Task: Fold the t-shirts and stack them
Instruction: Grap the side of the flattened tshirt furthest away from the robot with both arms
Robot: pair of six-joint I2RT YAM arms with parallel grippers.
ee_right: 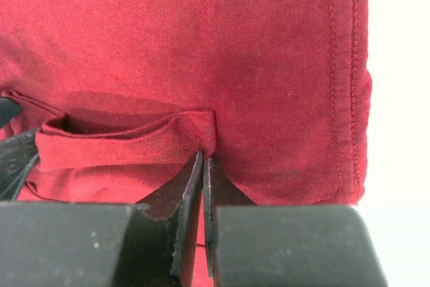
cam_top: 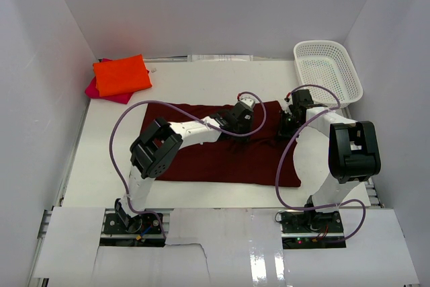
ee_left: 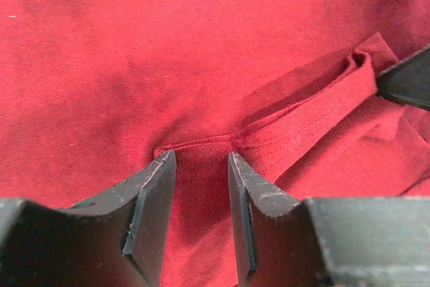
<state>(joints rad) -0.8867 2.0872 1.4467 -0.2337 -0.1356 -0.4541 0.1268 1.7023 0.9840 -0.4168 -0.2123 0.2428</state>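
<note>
T-shirts first: your maroon shirt (cam_top: 222,156) lies spread flat across the middle of the table (cam_top: 201,85). The orange shirt (cam_top: 121,75) sits folded on top of the pink shirt (cam_top: 104,93) at the table's 10 o'clock corner. The white basket (cam_top: 327,68) stands at 2 o'clock, well apart from that pile.

Your left gripper (ee_left: 200,158) is down on the maroon shirt near the middle of the cloth, a little right of centre. Its fingers (ee_left: 153,193) stand partly apart with a clear gap, and you can see flat cloth through it. A raised hem fold reaches in between the tips.

Your right gripper (ee_right: 203,159) is near it, toward 3 o'clock, close to the shirt's stitched right edge. Its fingers (ee_right: 187,199) are almost together, with only a sliver between them. They pinch the end of a raised folded strip of the maroon cloth, and that strip runs across from one gripper to the other
</note>
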